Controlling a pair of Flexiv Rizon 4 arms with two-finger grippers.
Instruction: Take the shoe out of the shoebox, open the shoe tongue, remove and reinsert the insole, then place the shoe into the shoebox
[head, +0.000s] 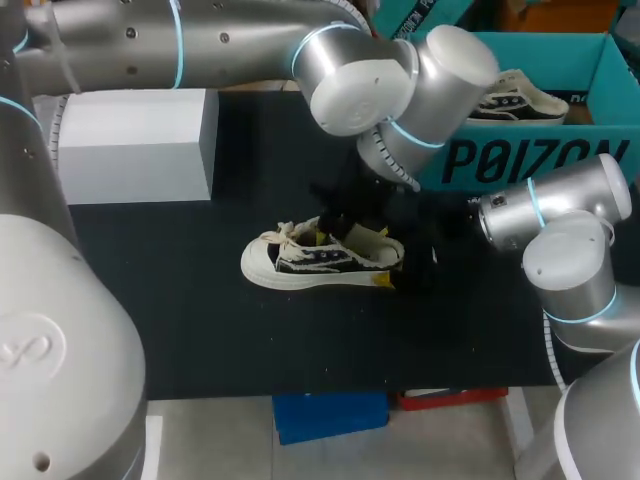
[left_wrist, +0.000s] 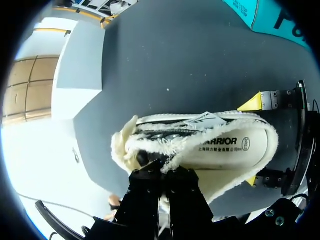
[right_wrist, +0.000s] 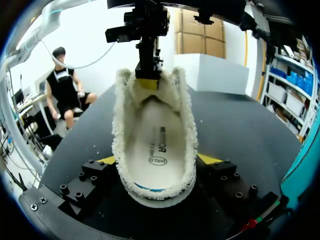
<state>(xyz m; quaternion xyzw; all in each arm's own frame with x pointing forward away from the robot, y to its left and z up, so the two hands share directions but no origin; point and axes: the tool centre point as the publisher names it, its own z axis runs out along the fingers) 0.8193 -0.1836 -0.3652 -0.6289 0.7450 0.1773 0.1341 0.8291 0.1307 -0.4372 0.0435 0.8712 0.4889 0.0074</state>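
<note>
Across the back of the dark worktop: teal shoebox at the right with a second shoe lying inside, white box at the left. Near the middle, well apart from both, shoe standing on its sole, toe toward the left arm's side, heel toward the right arm's. Straddling the heel, right end effector, yellow tips pressed against both flanks, so grasping the shoe. Inside, insole lying flat and fully seated, heel end in plain sight. Reaching in past the middle from the left, left end effector, clenched, by the look of it, on the frayed tongue at the throat. Beside it, loose laces over the toe half. Judged to be the tongue-opening step, with insole removal not yet done. To do it well: keep the heel clamp firm and low, to hold the sole flat on the worktop. Draw the tongue up and toward the toe, never sideways, far enough to bare the insole's front half. Pull slowly, given soft frayed cloth prone to slipping out of a pinch. Avoid hauling hard enough to drag the shoe forward or pry the heel out of the right end effector. Watch the laces as a likely limit on folding the tongue back; ease off at the first sign of the whole shoe tipping.
</note>
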